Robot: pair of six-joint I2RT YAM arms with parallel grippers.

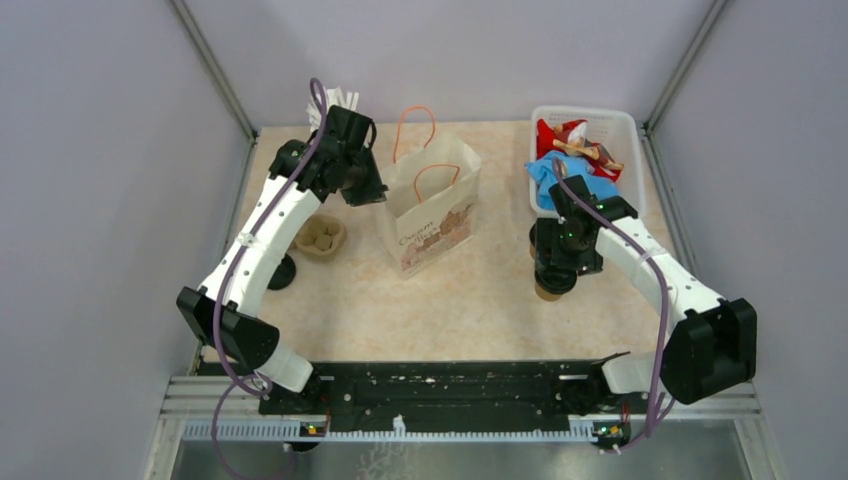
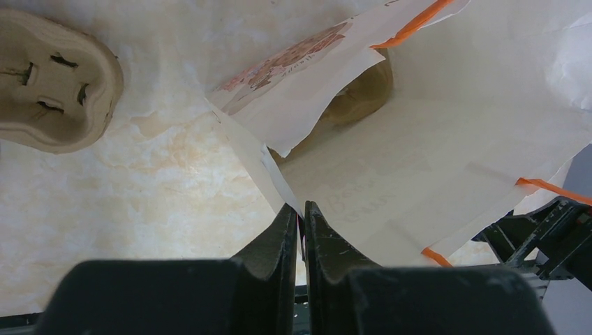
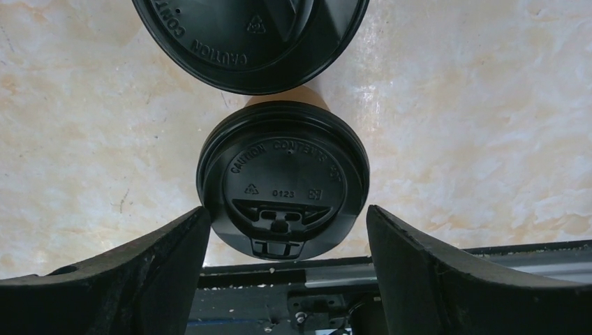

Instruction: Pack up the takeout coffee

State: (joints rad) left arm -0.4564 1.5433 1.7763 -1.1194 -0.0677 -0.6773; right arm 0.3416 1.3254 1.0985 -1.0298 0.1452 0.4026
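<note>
Two brown paper cups with black lids stand close together right of centre. In the right wrist view, the near lid [image 3: 283,181] lies between my open right gripper's [image 3: 286,218] fingers, and the far lid [image 3: 251,35] is just beyond. From above, the right gripper [image 1: 555,268] hangs over the cups, showing the near cup's black lid and brown side and part of the far cup. The white paper bag [image 1: 430,205] with orange handles stands open at centre. My left gripper [image 2: 301,209] is shut on the bag's rim [image 2: 279,174] and also shows in the top view [image 1: 366,190].
A pulp cup carrier [image 1: 320,238] lies left of the bag, also in the left wrist view [image 2: 52,80]. A brown shape [image 2: 359,94] shows inside the bag. A white bin [image 1: 625,125] of red and blue items is at back right. White straws [image 1: 338,100] stand behind the left arm.
</note>
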